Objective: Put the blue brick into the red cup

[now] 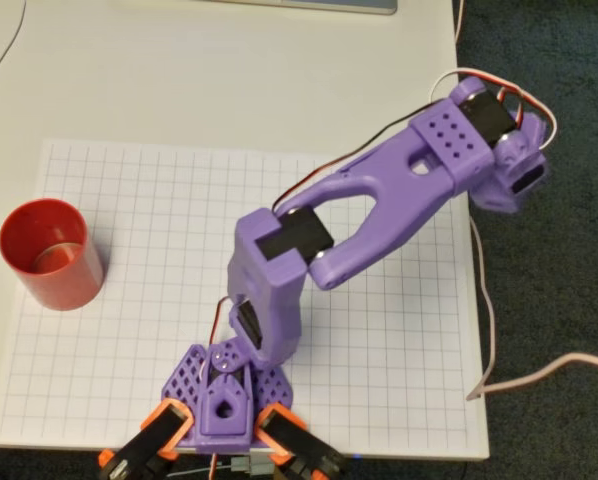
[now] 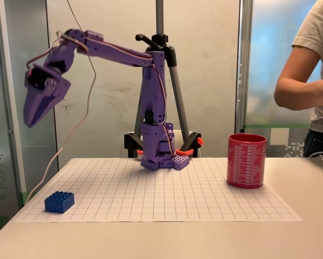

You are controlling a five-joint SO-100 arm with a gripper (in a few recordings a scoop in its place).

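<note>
In the fixed view, the blue brick point(image 2: 59, 201) lies flat on the grid mat near its front left corner. The red cup point(image 2: 246, 160) stands upright on the right side of the mat; from overhead the red cup point(image 1: 50, 254) is at the mat's left edge, its mouth up. The purple arm reaches out over the brick's corner. My gripper point(image 2: 29, 124) hangs high above the table, pointing down, a little left of the brick and well clear of it. Its jaws look shut with nothing between them. From overhead the gripper point(image 1: 519, 176) sits past the table's right edge.
The arm's base point(image 1: 224, 395) is clamped at the mat's near edge in the overhead view. A tripod point(image 2: 160, 43) stands behind the base. A person's arm point(image 2: 302, 89) is at the right edge. A cable point(image 2: 69, 135) dangles off the table side.
</note>
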